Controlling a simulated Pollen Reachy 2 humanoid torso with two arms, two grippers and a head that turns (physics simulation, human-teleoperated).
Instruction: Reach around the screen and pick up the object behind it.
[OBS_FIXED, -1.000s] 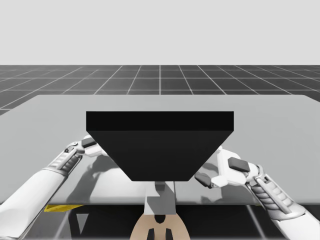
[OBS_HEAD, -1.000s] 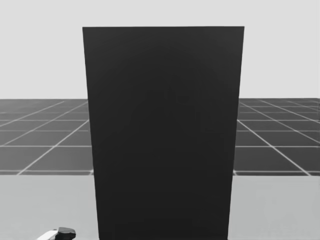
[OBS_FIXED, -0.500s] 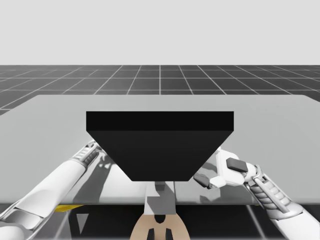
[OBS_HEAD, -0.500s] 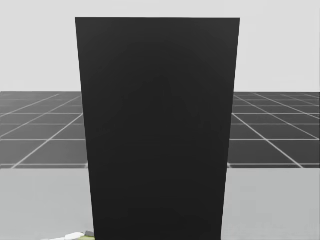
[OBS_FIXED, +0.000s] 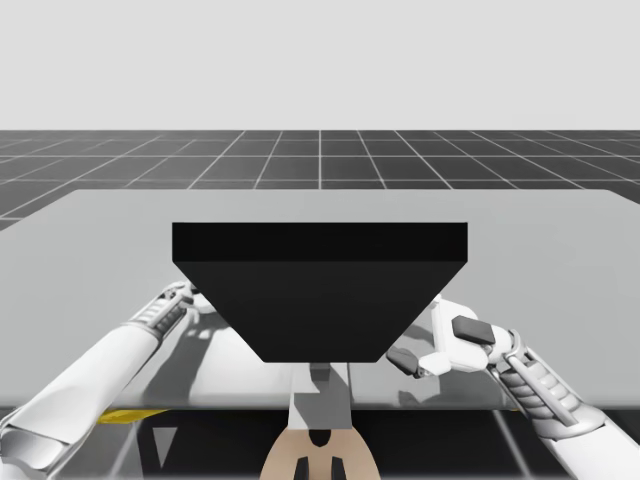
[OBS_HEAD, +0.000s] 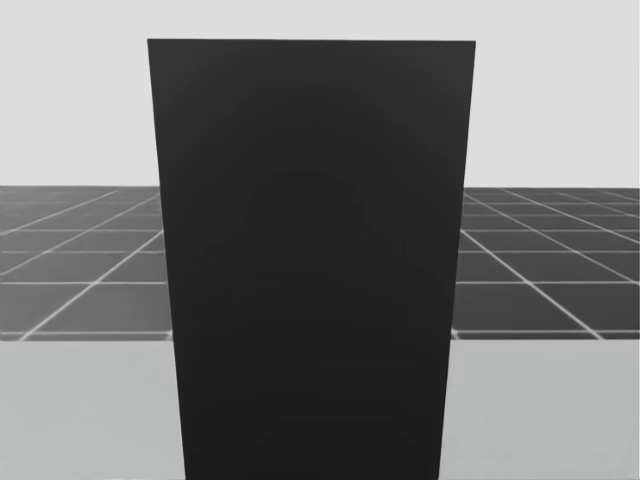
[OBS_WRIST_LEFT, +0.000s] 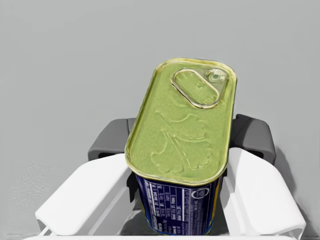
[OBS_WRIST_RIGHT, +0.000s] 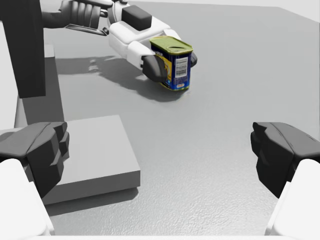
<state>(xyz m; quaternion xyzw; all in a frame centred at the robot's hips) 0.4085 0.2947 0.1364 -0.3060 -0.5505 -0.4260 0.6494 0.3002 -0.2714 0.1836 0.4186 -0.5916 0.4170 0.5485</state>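
Between the fingers of left gripper (OBS_WRIST_LEFT: 180, 145): oblong can (OBS_WRIST_LEFT: 182, 125), pinched from two sides by dark grey pads (OBS_WRIST_LEFT: 107, 142) set in smooth white shells.

- Can body: rounded-rectangular, upright with a slight tilt.
- Lid: dull olive-gold metal with a raised rim, faint leaf-like embossing and an oval pull-tab near one end.
- Wall: wrapped in a glossy dark blue label with yellow edging and a white panel of fine print. Print too small to tell.

From right wrist view: same can in same grip, low over table (OBS_FIXED: 560, 240), behind screen (OBS_FIXED: 320, 290) and toward its left edge. Shadow close beneath. Contact with the tabletop not determinable.

Left arm (OBS_FIXED: 100, 370): white segmented casing, entering from the left and passing behind the screen's left edge.

Right gripper (OBS_WRIST_RIGHT: 160, 150): fingers spread wide, nothing between them, blocky dark pads over bare tabletop just beside slab base (OBS_WRIST_RIGHT: 90, 150).

Screen: flat matte black panel, upright on the plain grey rectangular slab.

Table: pale grey, finely grained, lightly reflective.

Floor (OBS_FIXED: 320, 160): dark, with a pale grid.
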